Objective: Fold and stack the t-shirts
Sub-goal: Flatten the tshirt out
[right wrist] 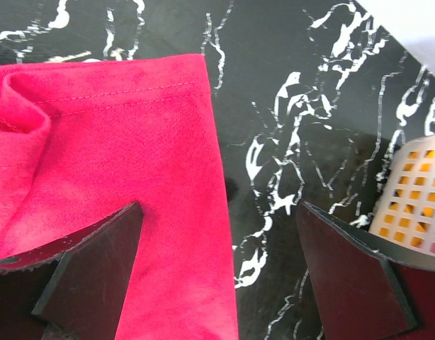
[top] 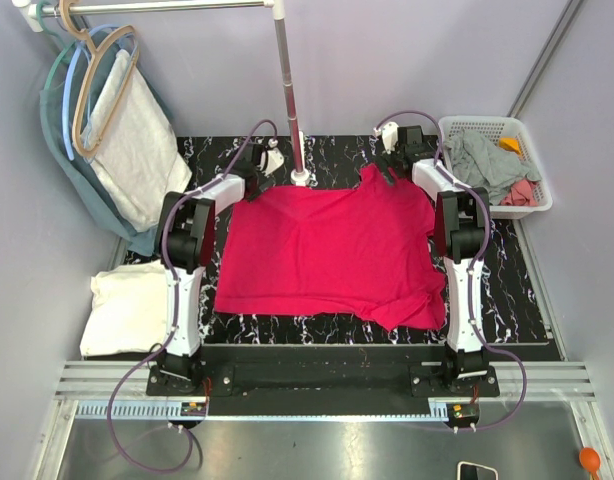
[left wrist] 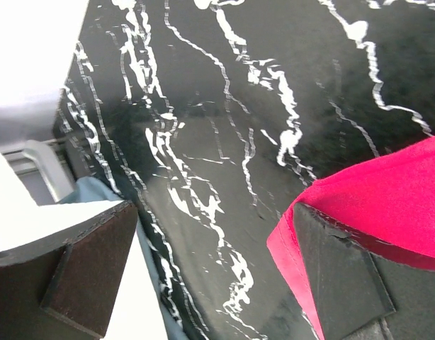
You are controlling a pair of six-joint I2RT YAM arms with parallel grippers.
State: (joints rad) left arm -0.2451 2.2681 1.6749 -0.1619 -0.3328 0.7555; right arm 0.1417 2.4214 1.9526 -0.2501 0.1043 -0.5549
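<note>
Red t-shirt (top: 327,250) spread flat mid marble table (top: 527,290), between arms. Left gripper (left wrist: 214,276) and right gripper (right wrist: 221,273) both gape wide, empty, at its far corners. Cloth light, limp, drapes; you pinch hemmed corner edges.

Top view: high behind arm bases (top: 184,372), looking down over whole black white-veined marble desk (top: 527,290). Wrist views: close, low, facing desk past own dark fingers (left wrist: 83,276). All three share bright crimson fabric t-shirt (top: 327,250) edge.
</note>
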